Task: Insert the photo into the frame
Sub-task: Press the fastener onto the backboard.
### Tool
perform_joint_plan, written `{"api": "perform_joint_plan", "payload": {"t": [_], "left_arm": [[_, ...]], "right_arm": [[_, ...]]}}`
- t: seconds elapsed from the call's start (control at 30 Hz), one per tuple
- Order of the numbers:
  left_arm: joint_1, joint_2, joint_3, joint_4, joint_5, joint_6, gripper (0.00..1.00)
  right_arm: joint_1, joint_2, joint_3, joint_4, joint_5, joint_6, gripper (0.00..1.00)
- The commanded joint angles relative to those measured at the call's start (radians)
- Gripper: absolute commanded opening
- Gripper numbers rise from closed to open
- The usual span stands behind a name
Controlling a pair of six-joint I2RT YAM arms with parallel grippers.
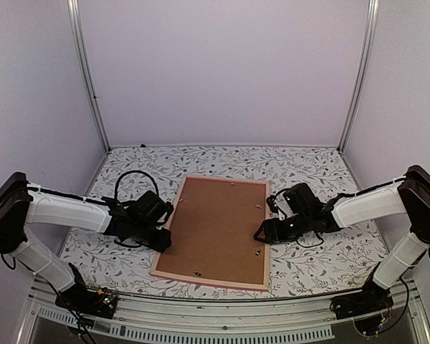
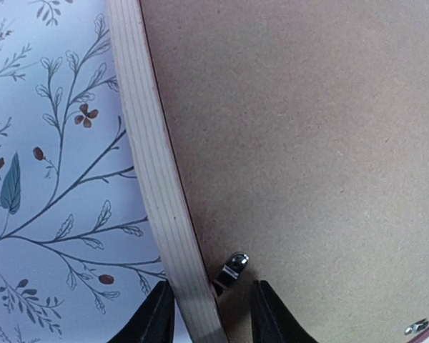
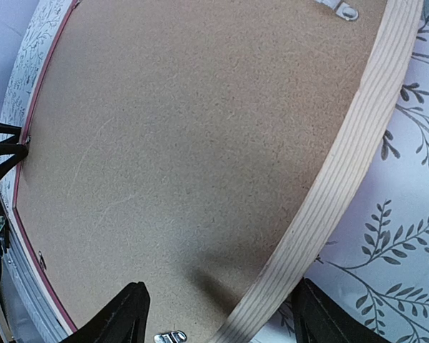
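While the frame (image 2: 146, 157) lies back-up on the surface (image 1: 308, 161), left pincer (image 2: 211, 304) and right pincer (image 3: 220, 300) straddle its side rails, both open, gripping nothing.

On table (image 1: 308, 265) centre: frame (image 1: 208, 282) lying flat, backing board (image 1: 215, 226) inside it.

White-shelled left arm (image 1: 61, 210) and right arm (image 1: 369, 204): black joints, looped black cable (image 1: 134, 173), tapered black fingers (image 2: 154, 320).
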Motion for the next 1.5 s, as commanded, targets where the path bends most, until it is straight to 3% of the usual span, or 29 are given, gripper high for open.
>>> {"api": "perform_joint_plan", "payload": {"t": [0.0,0.3,0.6,1.03,1.47], "left_arm": [[-0.002,0.004,0.014,0.039,0.025,0.020,0.35],[-0.048,-0.069,-0.031,0.091,0.111,0.019,0.28],[-0.103,-0.108,-0.050,0.122,0.141,-0.009,0.28],[-0.109,-0.141,-0.022,0.056,-0.061,-0.029,0.51],[-0.112,-0.142,-0.012,0.032,-0.101,-0.027,0.58]], "right_arm": [[0.011,0.047,0.006,-0.094,0.015,0.001,0.72],[-0.021,0.044,0.047,-0.181,0.052,-0.033,0.70],[-0.019,-0.061,0.004,-0.279,0.060,-0.022,0.79],[0.038,-0.115,-0.028,-0.361,0.126,0.080,0.79],[0.128,0.007,0.062,-0.438,0.234,0.141,0.75]]}}
